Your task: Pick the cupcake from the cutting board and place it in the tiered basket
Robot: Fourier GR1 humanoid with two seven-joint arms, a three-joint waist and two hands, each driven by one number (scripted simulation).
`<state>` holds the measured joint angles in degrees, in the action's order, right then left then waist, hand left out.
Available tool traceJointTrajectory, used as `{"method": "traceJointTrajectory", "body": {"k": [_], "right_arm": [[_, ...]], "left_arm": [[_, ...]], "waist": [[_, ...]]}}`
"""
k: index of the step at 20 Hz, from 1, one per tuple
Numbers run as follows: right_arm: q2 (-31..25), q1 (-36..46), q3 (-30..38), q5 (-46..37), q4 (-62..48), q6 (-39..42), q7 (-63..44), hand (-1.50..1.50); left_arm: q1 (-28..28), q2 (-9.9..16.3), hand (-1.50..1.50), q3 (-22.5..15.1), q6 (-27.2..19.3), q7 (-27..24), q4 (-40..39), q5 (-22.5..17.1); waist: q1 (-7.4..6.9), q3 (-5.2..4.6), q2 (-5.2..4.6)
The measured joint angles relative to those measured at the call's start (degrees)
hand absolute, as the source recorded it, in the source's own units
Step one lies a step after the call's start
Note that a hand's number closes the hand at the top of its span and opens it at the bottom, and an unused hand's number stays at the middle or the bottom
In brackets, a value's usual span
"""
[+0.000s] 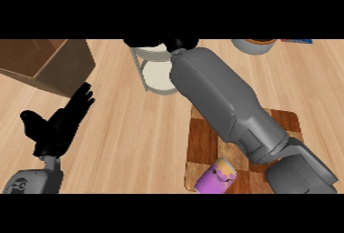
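Note:
My right forearm (222,100) stretches from the lower right up to the tiered basket (159,78), a metal frame with pale round trays at the top centre. The right hand (180,44) is over the basket's upper tray, cut off by the view's top edge. The cupcake shows nowhere; whether the hand holds it is hidden. The checkered wooden cutting board (290,122) lies under the forearm at the lower right. My left hand (62,123) rests open at the left, fingers up, well away from both.
A purple can (216,177) lies on the cutting board's near left corner. A brown cardboard box (42,61) stands at the top left. A grey bowl (255,45) and a blue item (297,41) sit at the top right edge.

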<state>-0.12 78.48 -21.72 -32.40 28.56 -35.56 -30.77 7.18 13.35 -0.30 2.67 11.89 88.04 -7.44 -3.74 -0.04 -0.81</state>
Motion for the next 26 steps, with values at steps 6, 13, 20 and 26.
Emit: {"method": "traceJointTrajectory", "body": {"k": [6, 13, 20, 26], "right_arm": [[-0.2, 1.7, -0.5, 3.7, -4.6, -3.4, 3.8, -1.5], [-0.1, 2.5, 0.9, 9.2, -5.5, -7.7, 7.4, -1.5], [0.1, 0.8, 6.8, 18.4, -1.7, -13.9, 13.1, -1.5], [-0.1, -1.0, 14.9, 25.2, 2.8, -17.3, 20.4, -1.5]], "left_arm": [[1.0, 0.2, 0.0, 0.5, 0.6, -0.3, -1.0, 0.0], [1.6, 0.6, 0.0, 1.0, 1.3, 0.8, -0.3, -0.4], [1.0, 0.0, 0.0, 0.8, 0.7, 1.5, 0.8, 0.1], [-0.8, -0.3, 0.0, 1.3, 0.4, 0.5, 0.8, 0.4]], "waist": [[-0.7, 0.12, -0.13], [-1.02, 0.05, -0.3], [-0.9, 0.04, -0.39], [0.78, 0.06, -0.07]]}}
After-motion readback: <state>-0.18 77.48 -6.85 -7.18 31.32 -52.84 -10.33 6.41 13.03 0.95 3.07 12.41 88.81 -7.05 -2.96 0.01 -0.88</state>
